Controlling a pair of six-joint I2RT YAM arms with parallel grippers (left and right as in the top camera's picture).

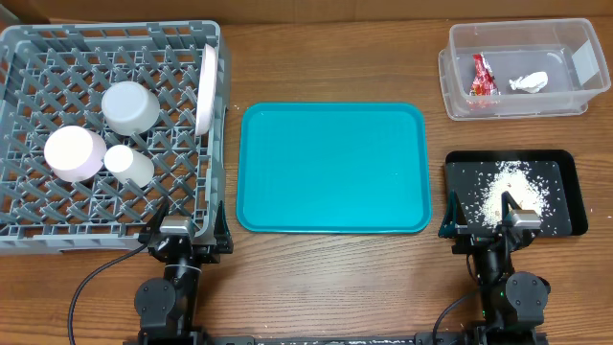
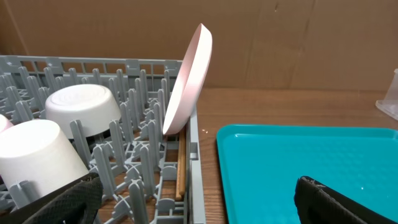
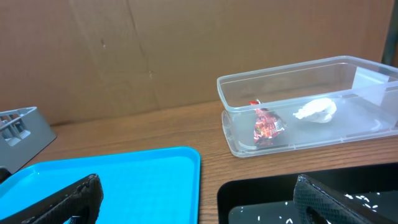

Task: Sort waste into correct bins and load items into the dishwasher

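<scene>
The grey dish rack (image 1: pixel 105 34) at the left holds the white plate (image 1: pixel 205 88) on edge at its right wall, two pale bowls (image 1: pixel 130 105) (image 1: pixel 75 153) and a small white cup (image 1: pixel 127 163). In the left wrist view the chopsticks (image 2: pixel 180 168) lie in the rack below the plate (image 2: pixel 189 78). The clear tub (image 1: pixel 517 34) holds the red wrapper (image 1: pixel 481 75) and the white tissue (image 1: pixel 529 82). The black tray (image 1: pixel 565 168) holds the rice scraps (image 1: pixel 512 192). My left gripper (image 1: pixel 182 230) is open and empty at the rack's near right corner. My right gripper (image 1: pixel 488 225) is open and empty at the black tray's near left edge.
A large teal tray (image 1: pixel 330 168) lies between the rack and the bins, with nothing on it. Brown cardboard walls stand behind the wooden table (image 1: pixel 335 287).
</scene>
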